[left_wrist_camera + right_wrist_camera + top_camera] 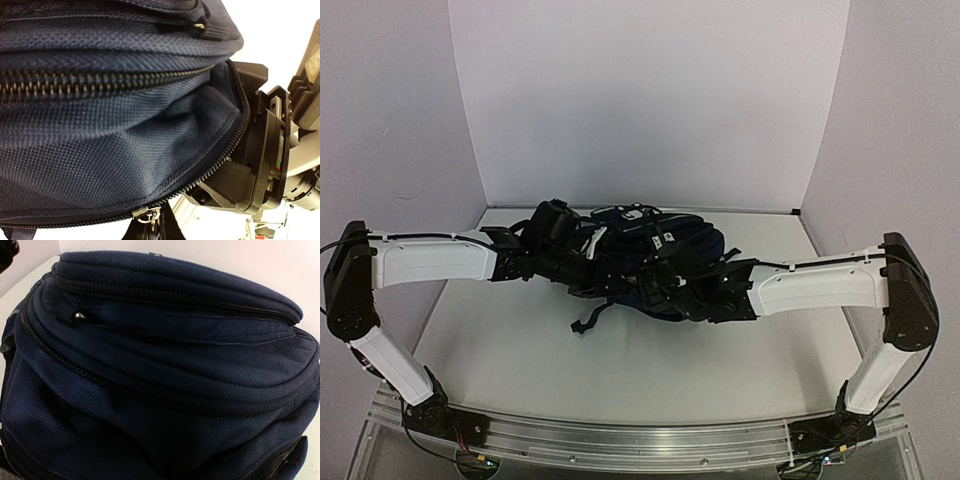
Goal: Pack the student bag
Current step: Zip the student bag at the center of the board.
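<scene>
The student bag (660,235), navy blue fabric, lies at the middle back of the table, and both arms reach into it. In the left wrist view its weave and zipper rows (125,125) fill the frame. My left gripper (150,227) is shut on a metal zipper pull (146,214) at the lower edge of the bag; from above it (588,268) sits on the bag's left side. My right gripper (672,285) presses against the bag's right front. Its black body (255,155) shows beside the bag's zipper edge. The right wrist view shows mostly bag fabric (160,365), its fingers hidden.
A dark strap (590,318) trails from the bag onto the white table (620,370) toward the near side. White walls (640,100) close in the back and sides. An aluminium rail (640,440) carrying the arm bases runs along the near edge.
</scene>
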`<state>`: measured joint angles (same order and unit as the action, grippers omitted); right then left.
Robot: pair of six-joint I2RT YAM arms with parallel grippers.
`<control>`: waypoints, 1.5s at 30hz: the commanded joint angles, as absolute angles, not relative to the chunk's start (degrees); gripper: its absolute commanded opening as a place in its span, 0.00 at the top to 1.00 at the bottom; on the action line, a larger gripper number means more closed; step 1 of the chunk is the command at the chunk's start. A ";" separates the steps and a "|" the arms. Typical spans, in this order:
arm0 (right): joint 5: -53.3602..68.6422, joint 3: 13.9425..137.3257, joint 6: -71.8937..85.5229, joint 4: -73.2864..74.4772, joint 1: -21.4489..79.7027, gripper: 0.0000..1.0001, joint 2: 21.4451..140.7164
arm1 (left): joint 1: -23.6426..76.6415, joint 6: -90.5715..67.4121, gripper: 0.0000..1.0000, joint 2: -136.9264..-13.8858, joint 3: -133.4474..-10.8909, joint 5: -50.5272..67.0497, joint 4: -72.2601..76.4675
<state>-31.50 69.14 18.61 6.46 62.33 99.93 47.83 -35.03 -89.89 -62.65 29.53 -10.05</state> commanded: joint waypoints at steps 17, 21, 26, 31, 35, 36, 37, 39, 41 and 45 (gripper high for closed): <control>-31.19 50.37 33.65 14.57 61.22 0.03 70.61 | 55.69 -42.07 0.88 -104.10 -78.22 34.41 5.22; -25.14 50.15 37.32 14.73 61.23 0.05 69.21 | 55.12 -44.59 0.56 -100.92 -72.01 33.14 5.84; -16.11 48.19 46.35 13.78 61.48 0.12 67.30 | 53.48 -48.61 0.38 -91.11 -61.37 26.44 2.60; -9.66 44.65 53.64 7.83 62.94 0.22 69.24 | 47.43 -56.06 0.32 -85.64 -51.48 21.34 -2.22; -8.48 44.36 55.14 4.00 63.46 0.26 73.57 | 42.92 -59.37 0.31 -84.38 -44.86 21.41 1.90; -8.53 44.85 54.91 3.56 63.66 0.28 74.97 | 41.96 -60.03 0.30 -84.55 -44.01 21.65 2.86; -8.62 45.72 54.60 3.28 63.96 0.29 76.79 | 40.98 -60.51 0.28 -84.73 -43.26 21.93 3.53; -9.27 47.62 53.69 3.23 64.50 0.31 80.39 | 40.08 -60.77 0.22 -84.93 -42.70 21.71 4.40; -10.80 49.18 53.95 3.24 64.97 0.35 83.54 | 39.60 -60.96 0.19 -85.30 -42.22 21.13 5.49; -14.66 51.44 55.59 3.19 65.08 0.42 88.17 | 37.81 -62.14 0.22 -87.46 -40.79 21.85 9.58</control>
<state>-10.26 47.43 53.81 5.39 64.67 85.13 39.28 -60.15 -85.67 -41.54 21.96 2.61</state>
